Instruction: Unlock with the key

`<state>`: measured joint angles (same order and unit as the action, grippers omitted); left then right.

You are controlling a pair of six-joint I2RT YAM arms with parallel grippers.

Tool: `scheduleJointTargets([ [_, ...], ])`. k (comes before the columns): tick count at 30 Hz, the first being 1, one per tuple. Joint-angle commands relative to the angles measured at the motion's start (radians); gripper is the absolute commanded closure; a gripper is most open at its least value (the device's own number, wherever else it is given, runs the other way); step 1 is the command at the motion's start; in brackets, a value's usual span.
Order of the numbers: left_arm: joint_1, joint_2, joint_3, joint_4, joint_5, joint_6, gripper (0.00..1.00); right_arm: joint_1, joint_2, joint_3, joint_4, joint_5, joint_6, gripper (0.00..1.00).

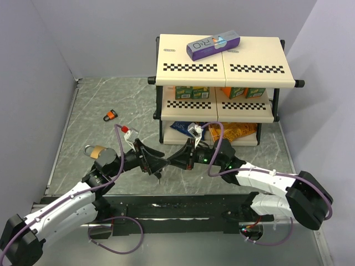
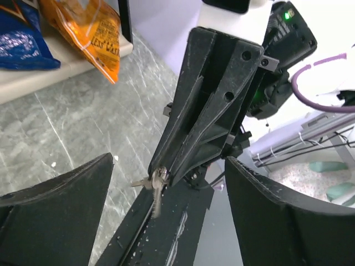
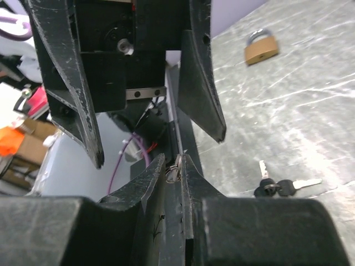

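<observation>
Pinched at the tips of narrow right jaws, above grey marbled worktop [image 2: 72,127]: tiny thin silver metal key [image 2: 158,185]. Left jaws wide, flanking without touching. Looks light, stiff, slippery; best gripped by head.

The worktop [image 1: 100,105] was grey with pale marbled veins. The shelf [image 1: 222,66] was cream, its edges banded in black-and-white checks, and the box [image 1: 213,45] on top was purple. The small padlock [image 1: 111,115] was orange and black; the brass padlock [image 3: 260,47] was golden with a silver shackle. The key [image 2: 157,180] was silver, the loose keys [image 3: 277,187] silver with black heads. Both the right claw [image 2: 165,176] and the left claw [image 3: 161,151] were black.
</observation>
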<state>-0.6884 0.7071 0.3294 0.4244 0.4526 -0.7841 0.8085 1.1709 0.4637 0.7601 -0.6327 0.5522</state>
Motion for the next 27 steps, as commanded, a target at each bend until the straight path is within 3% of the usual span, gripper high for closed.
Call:
scheduleJointTargets([
  [1, -0.002, -0.023, 0.062, -0.027, -0.048, 0.026, 0.12, -0.012, -0.057, -0.022, 0.015, 0.070, -0.023, 1.00],
  [6, -0.002, -0.017, 0.054, -0.029, -0.077, 0.008, 0.10, -0.025, -0.057, -0.039, 0.042, 0.062, 0.000, 1.00],
  [12, -0.002, 0.005, 0.002, 0.031, -0.003, 0.002, 0.15, -0.037, -0.082, -0.046, 0.054, 0.054, 0.034, 1.00],
  [23, -0.002, 0.146, -0.004, 0.097, 0.090, -0.018, 0.43, -0.043, -0.120, -0.045, 0.018, 0.079, 0.034, 1.00],
  [27, -0.002, 0.147, 0.005, 0.041, 0.037, 0.002, 0.46, -0.046, -0.109, -0.043, 0.007, 0.087, 0.026, 1.00],
])
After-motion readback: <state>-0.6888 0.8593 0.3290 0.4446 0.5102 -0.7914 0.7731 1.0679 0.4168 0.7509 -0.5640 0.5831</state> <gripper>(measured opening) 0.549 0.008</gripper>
